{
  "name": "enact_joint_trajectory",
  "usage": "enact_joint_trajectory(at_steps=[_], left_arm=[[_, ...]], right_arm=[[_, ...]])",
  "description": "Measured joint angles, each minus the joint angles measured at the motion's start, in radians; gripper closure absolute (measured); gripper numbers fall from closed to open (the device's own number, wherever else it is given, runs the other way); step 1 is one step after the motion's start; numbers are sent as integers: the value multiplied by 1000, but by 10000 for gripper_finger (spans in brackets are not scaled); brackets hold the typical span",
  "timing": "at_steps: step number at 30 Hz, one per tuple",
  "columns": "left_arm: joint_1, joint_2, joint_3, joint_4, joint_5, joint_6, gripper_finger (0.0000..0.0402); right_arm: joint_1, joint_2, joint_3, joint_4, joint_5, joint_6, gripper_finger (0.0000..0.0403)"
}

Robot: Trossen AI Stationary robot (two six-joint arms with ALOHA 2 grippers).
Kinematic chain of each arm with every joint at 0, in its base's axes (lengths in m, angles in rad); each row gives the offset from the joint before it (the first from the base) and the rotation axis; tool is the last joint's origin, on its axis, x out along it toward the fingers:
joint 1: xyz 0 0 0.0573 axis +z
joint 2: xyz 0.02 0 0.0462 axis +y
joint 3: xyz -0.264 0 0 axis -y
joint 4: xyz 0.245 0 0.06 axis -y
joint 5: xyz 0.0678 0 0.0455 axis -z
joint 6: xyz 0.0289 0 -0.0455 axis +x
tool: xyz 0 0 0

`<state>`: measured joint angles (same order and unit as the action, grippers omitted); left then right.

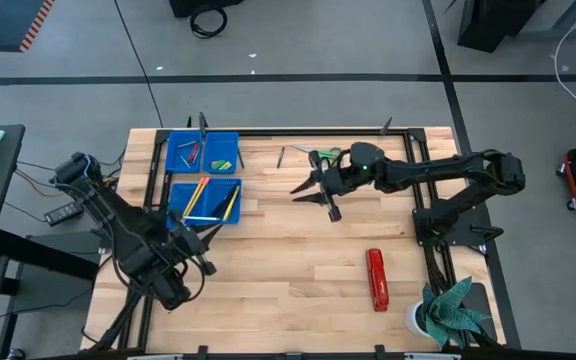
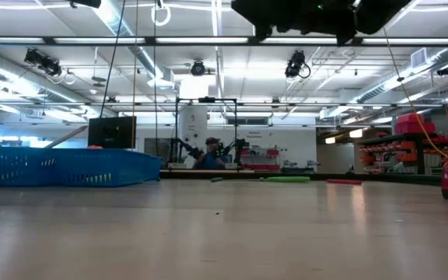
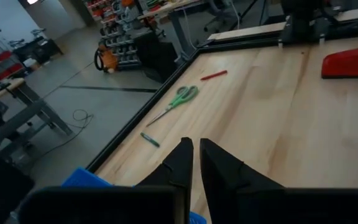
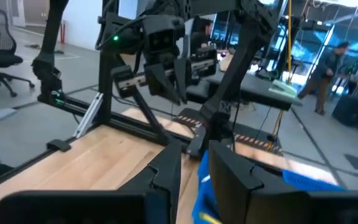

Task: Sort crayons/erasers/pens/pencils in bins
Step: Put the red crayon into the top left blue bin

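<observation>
Three blue bins stand at the table's far left. The far bins hold short red and green crayons [image 1: 192, 152]. The near bin [image 1: 175, 203] holds orange and yellow pencils [image 1: 201, 196]. My left gripper [image 1: 211, 235] [image 3: 194, 152] hovers just off the near bin's near-right corner, its fingers a narrow gap apart with nothing between them. My right gripper [image 1: 315, 200] [image 4: 194, 158] hangs raised over the table's middle, pointing toward the bins, open, with nothing showing between its fingers. A thin dark-green stick [image 1: 281, 155] [image 3: 149, 139] and a red stick [image 3: 214, 75] lie flat by the far edge.
Green-handled scissors [image 1: 326, 153] [image 3: 182, 96] lie along the far edge under the right arm. A red stapler [image 1: 376, 279] [image 3: 353, 62] lies toward the near right. A potted plant [image 1: 448, 310] stands at the near right corner. Bare wood lies between bins and stapler.
</observation>
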<state>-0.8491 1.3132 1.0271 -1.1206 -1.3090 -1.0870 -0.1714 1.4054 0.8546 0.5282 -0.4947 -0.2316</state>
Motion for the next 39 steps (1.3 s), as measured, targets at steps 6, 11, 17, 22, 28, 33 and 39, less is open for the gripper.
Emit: enact_joint_trajectory(at_steps=[6, 11, 17, 22, 28, 33, 39], left_arm=[[51, 0, 0, 0, 0, 2, 376], [106, 1, 19, -2, -9, 103, 385], [186, 1, 198, 4, -40, 362, 389], [219, 0, 296, 3, -63, 522, 383], [252, 11, 137, 3, -117, 414, 388], [338, -32, 7, -101, -249, 306, 395], [412, -159, 34, -211, -151, 334, 395]], right_arm=[[0, 161, 134, -6, 0, -34, 315], [-11, 342, 305, -48, -1, -54, 315], [-45, 460, 508, -363, 54, -123, 315], [-87, 460, 551, -684, 199, -173, 315], [-164, 461, 475, -831, 247, -138, 315], [-242, 463, 339, -800, 247, -172, 315], [-310, 445, 314, -818, 299, -20, 315]])
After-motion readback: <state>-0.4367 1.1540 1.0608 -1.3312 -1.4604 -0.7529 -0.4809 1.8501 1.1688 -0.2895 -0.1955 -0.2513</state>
